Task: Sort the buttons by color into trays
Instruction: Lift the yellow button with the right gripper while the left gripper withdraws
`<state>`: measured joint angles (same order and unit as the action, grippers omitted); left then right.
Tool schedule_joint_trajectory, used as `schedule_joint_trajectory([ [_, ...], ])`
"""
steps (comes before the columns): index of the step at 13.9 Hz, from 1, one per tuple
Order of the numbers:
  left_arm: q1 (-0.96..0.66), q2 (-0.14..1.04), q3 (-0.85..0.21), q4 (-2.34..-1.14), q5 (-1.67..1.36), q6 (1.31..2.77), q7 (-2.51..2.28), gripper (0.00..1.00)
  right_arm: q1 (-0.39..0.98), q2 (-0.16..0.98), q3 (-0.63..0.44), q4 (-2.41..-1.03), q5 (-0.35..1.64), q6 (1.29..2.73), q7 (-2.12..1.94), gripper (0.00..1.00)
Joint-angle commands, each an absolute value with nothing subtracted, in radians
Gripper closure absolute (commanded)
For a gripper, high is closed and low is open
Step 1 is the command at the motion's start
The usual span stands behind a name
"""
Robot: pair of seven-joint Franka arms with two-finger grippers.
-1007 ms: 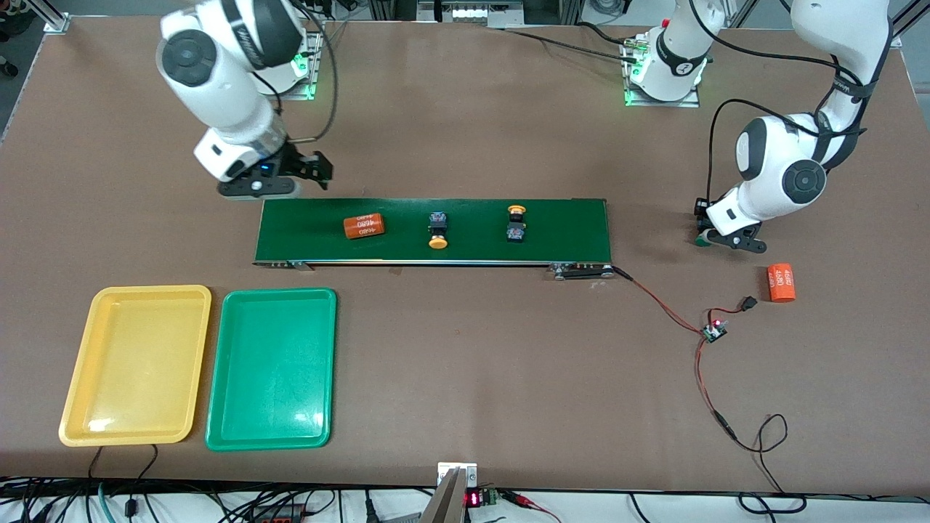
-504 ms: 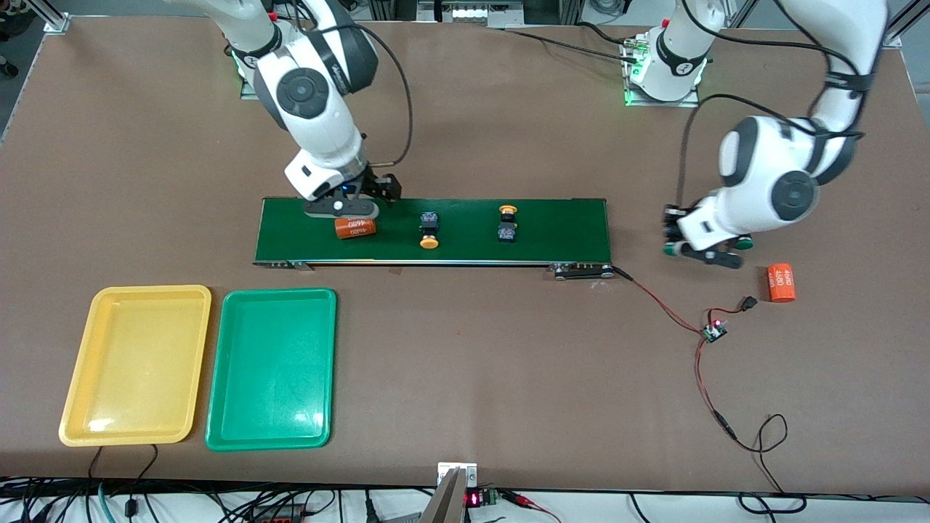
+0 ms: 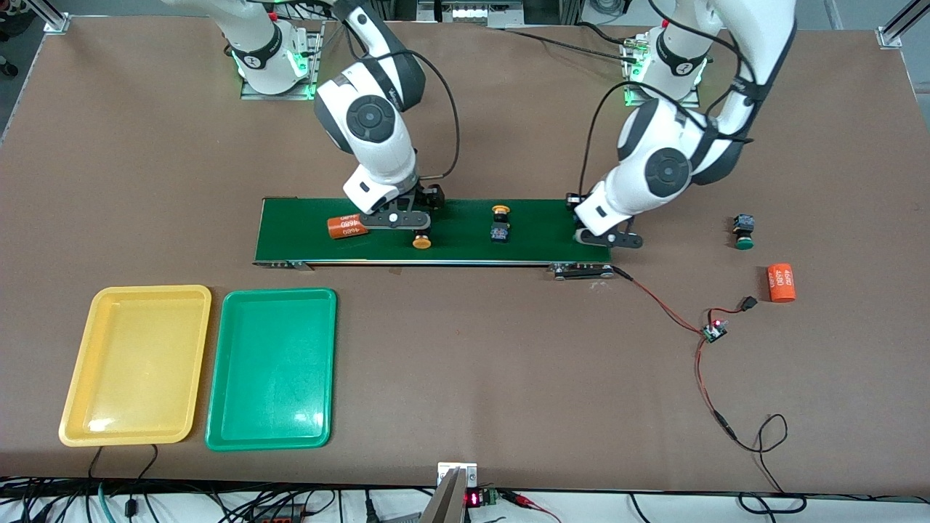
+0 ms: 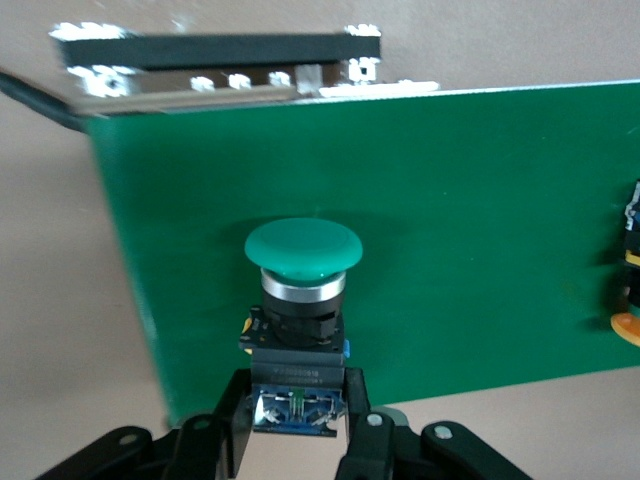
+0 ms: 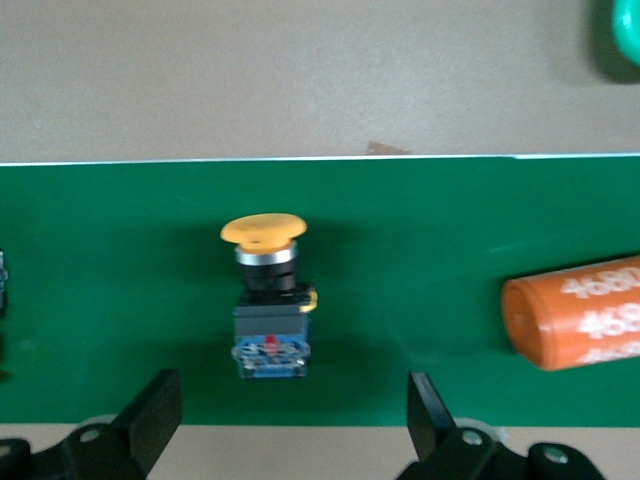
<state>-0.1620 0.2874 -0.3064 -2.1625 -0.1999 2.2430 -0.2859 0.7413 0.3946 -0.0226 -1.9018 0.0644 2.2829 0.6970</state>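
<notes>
Starting at the right arm's end of the table, you have a yellow tray [image 3: 135, 365] and a green tray [image 3: 272, 369] side by side, shallow with rounded corners, nearer the front camera than the dark-green conveyor belt [image 3: 538, 231]. On the belt lies an orange cylinder [image 3: 346, 226] with white numbers. Beside it, the right gripper [image 3: 396, 220] hangs with fingers spread wide over a yellow-capped button [image 5: 268, 300], a black blocky body with a round cap, lying on its side. A second yellow-capped button [image 3: 499, 222] lies mid-belt. At the belt's other end, the left gripper [image 4: 297, 440] pinches a green-capped button [image 4: 300, 310] by its black body. Another green-capped button [image 3: 742, 232] lies on the table near a second orange cylinder [image 3: 781, 282].
</notes>
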Motion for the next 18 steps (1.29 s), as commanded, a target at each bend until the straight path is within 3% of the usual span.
schedule_joint_trajectory([
  [1, -0.149, 0.308, -0.307, -2.138, -0.219, 2.241, -0.293, 0.33, 0.756, 0.426, -0.032, -1.876, 0.069, 2.295, 0.715, 0.0],
  [2, -0.149, 0.305, -0.307, -2.138, -0.218, 2.237, -0.29, 0.0, 0.756, 0.439, -0.032, -1.876, 0.068, 2.31, 0.713, 0.0],
  [6, -0.12, 0.229, -0.301, -2.137, -0.216, 2.201, -0.29, 0.0, 0.753, 0.474, -0.04, -1.879, 0.058, 2.336, 0.703, 0.0],
  [8, -0.101, 0.203, -0.267, -2.114, -0.206, 2.12, -0.287, 0.0, 0.747, 0.486, -0.043, -1.879, 0.057, 2.355, 0.683, 0.08],
  [11, -0.098, 0.201, -0.145, -2.082, -0.088, 2.004, -0.276, 0.0, 0.744, 0.488, -0.066, -1.89, 0.057, 2.352, 0.632, 0.38],
  [16, -0.094, 0.221, 0.052, -2.08, 0.199, 2.029, -0.175, 0.0, 0.741, 0.477, -0.119, -1.891, 0.057, 2.344, 0.582, 0.95],
  [18, -0.074, 0.242, 0.125, -2.08, 0.218, 2.127, -0.042, 0.0, 0.738, 0.439, -0.178, -1.875, 0.066, 2.317, 0.501, 0.95],
])
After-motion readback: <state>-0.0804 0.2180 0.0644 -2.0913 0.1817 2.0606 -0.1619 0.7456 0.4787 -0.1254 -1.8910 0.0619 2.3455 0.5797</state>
